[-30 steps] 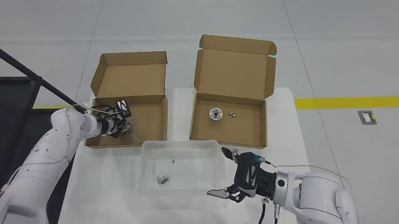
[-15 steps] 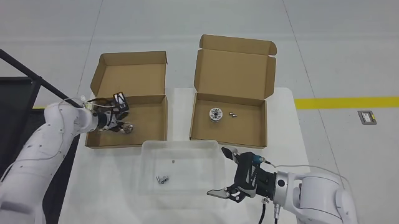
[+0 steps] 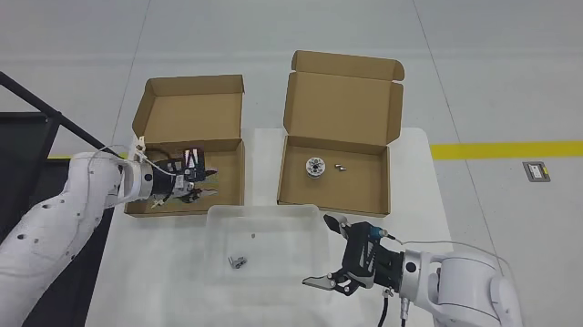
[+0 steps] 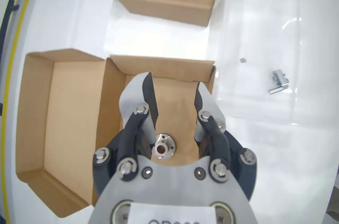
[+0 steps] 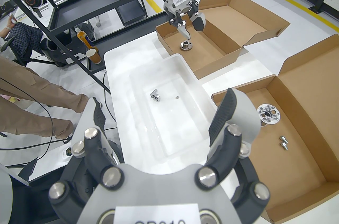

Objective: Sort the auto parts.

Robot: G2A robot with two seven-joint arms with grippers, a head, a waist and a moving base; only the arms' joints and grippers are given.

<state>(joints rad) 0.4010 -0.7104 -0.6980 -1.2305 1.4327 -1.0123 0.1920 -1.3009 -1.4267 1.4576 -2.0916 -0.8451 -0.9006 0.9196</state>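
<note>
My left gripper hangs open over the left cardboard box, fingers spread with nothing between them. A flanged metal hub lies on the box floor just beneath it, also seen as the hub under the left gripper. A clear bin at the table's front holds a small metal bracket and a tiny piece. My right gripper stands open at the bin's right end, empty. The right box holds a round disc part and small bolts.
Both boxes have their lids standing open at the back. A black rack stands off the table's left side, with a cup and a bottle beneath it. A person's legs are near that front corner.
My left gripper has swung to the right over the left box and turned, leaving the hub lying on the box floor. The right arm has kept still.
</note>
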